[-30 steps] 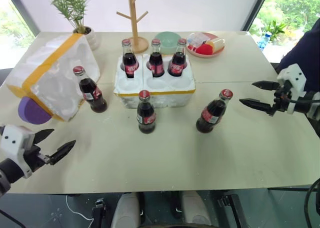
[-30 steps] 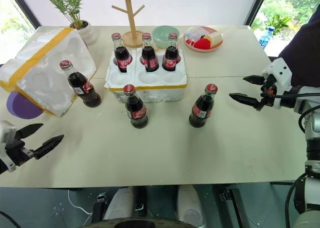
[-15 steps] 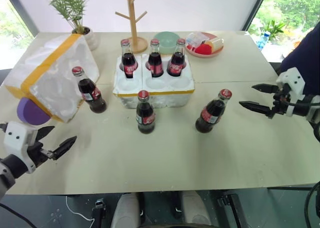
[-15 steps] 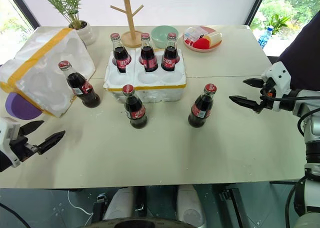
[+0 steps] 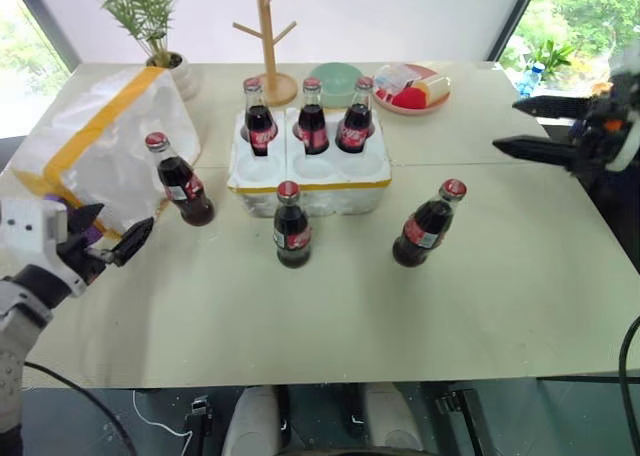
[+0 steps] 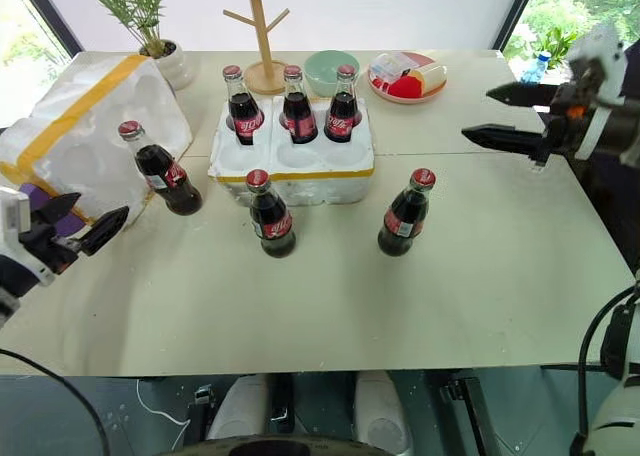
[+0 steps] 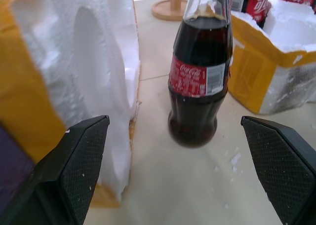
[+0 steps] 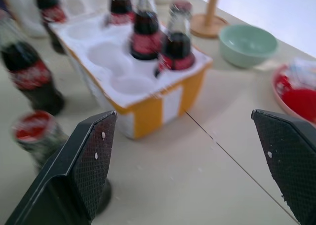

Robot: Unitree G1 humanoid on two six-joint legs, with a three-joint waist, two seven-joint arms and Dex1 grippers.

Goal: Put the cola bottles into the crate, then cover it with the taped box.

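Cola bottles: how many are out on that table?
6. Three stand in the crate's back wells. Three stand on the table: one by the taped box, one before the crate, one to its right.

Beige table (image 5: 330, 316) carrying bottles, foam and tableware

The crate (image 5: 308, 172) sat upper centre, three loose cola bottles (image 5: 291, 226) below it, the taped box (image 5: 95, 148) at left, with a potted plant (image 5: 160, 36), wooden stand (image 5: 266, 36), green bowl (image 5: 336, 80) and red plate (image 5: 412, 88) along the top.

Both head views look down over the table (image 5: 330, 316) from above, while the left wrist view sits close to a cola bottle (image 7: 200, 72) and the right wrist view faces the crate (image 8: 138, 82), both seen in the head views.
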